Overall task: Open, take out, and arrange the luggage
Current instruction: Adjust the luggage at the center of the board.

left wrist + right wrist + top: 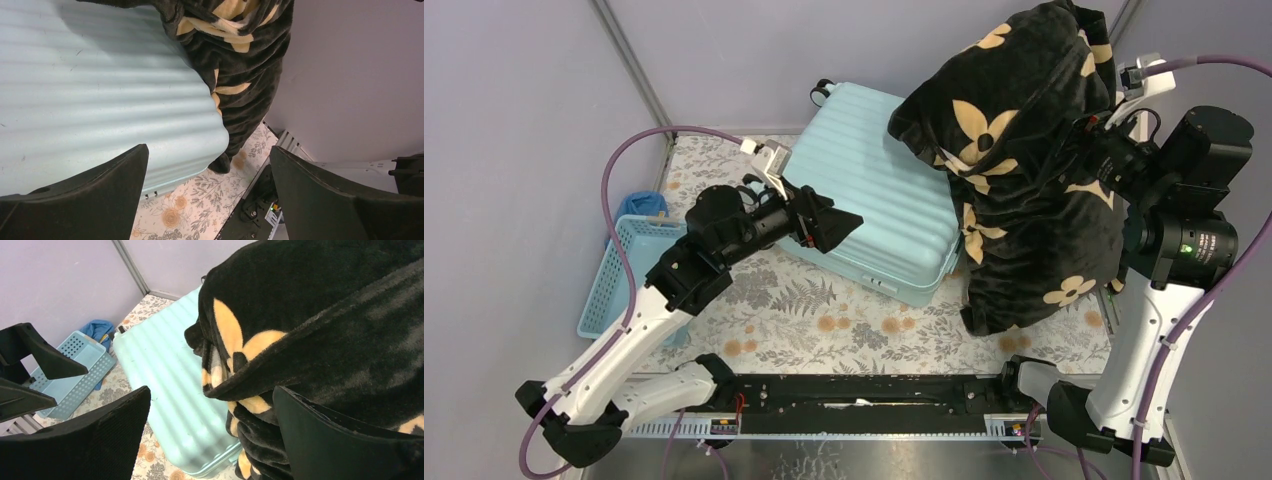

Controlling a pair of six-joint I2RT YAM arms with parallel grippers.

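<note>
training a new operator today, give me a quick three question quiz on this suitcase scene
1. True or false: the luggage lies shut on the table.
2. What is draped over the luggage's right side? A: a black flowered blanket. B: a grey jacket. C: a white towel.
3. Fill in: the left gripper and the right gripper both stand ___.
Key: 1 true; 2 A; 3 open.
</note>
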